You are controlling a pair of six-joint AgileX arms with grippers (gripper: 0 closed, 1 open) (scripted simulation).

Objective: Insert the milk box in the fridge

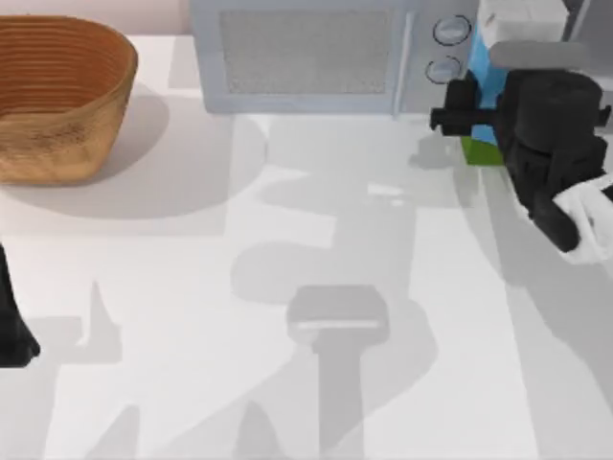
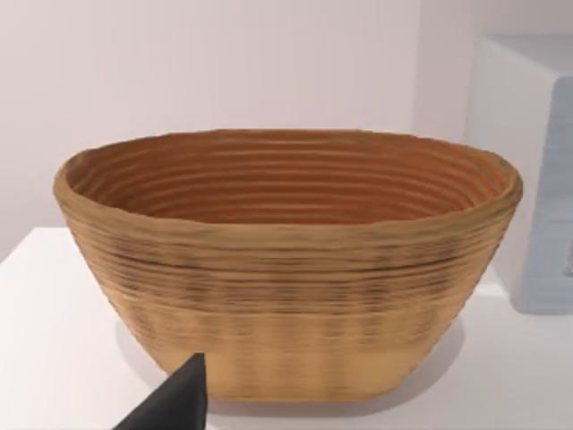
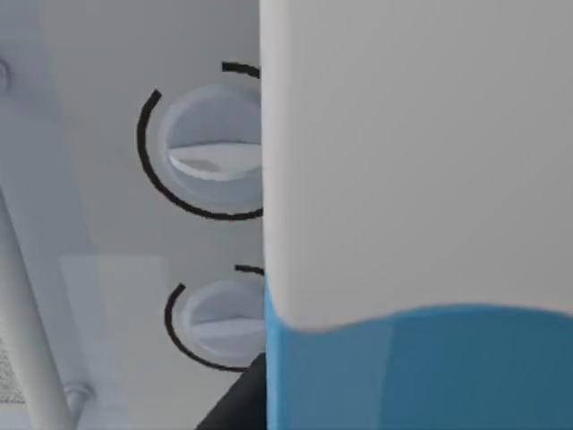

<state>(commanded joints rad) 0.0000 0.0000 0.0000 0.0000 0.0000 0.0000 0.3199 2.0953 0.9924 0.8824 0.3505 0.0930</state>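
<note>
White table (image 1: 192, 316) carries your milk box (image 1: 488, 91) upright beside the microwave (image 1: 316, 57). Your right gripper (image 1: 469, 115) is at the carton; you cannot tell its grip. Left arm (image 1: 11, 326) is parked.

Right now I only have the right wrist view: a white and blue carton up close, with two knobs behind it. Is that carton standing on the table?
Observer: Yes. From above, the milk box stands on the table at its right rear, just right of the microwave. A green band shows at its base.
Operator: Where is my right gripper relative to it?
Observer: The right gripper is right up against the box, on its front side near the microwave's corner.
Operator: Anything else out there?
Observer: A woven basket sits at the table's left rear, and the left arm is parked at the left edge.
</note>
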